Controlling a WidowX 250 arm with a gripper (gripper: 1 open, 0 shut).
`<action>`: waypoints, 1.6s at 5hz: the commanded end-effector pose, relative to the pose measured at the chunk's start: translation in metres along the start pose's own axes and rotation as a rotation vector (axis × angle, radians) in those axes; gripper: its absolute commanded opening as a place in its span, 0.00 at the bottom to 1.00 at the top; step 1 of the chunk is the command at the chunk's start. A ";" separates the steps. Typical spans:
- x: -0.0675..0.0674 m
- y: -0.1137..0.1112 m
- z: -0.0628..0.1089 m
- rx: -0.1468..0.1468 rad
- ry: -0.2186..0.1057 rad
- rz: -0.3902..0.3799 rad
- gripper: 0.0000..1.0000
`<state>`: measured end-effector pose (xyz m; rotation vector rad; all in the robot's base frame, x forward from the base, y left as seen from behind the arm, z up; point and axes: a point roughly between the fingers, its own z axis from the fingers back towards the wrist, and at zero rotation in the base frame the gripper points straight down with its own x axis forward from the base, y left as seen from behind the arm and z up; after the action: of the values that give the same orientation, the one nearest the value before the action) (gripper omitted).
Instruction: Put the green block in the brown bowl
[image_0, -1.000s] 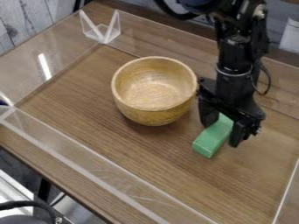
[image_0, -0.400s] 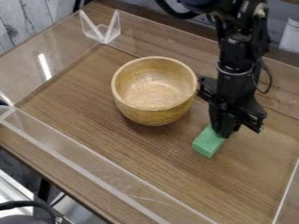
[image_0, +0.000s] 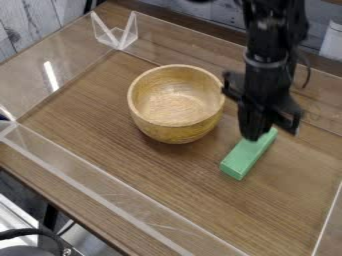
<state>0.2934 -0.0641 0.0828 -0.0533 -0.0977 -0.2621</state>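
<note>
The green block (image_0: 246, 157) is a flat bright green bar lying on the wooden tabletop below my fingertips, right of the bowl. My gripper (image_0: 263, 130) points straight down and is shut above the block. The brown bowl (image_0: 174, 128) is a round tan wooden bowl with a thick rim, standing just left of the gripper with nothing inside it.
A low clear plastic wall (image_0: 80, 180) runs around the wooden tabletop (image_0: 94, 120). A small clear folded plastic piece (image_0: 118, 30) stands at the back left corner. Dark cables hang behind the arm at the top right.
The fingers stood open around the block, then closed. The gripper has since risen, showing more of the bar.
</note>
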 end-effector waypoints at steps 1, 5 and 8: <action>0.014 0.014 0.048 0.030 -0.118 0.034 0.00; 0.009 0.001 -0.003 0.010 -0.041 -0.022 1.00; 0.005 -0.002 -0.053 0.022 0.033 -0.043 1.00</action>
<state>0.2956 -0.0693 0.0227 -0.0263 -0.0324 -0.2979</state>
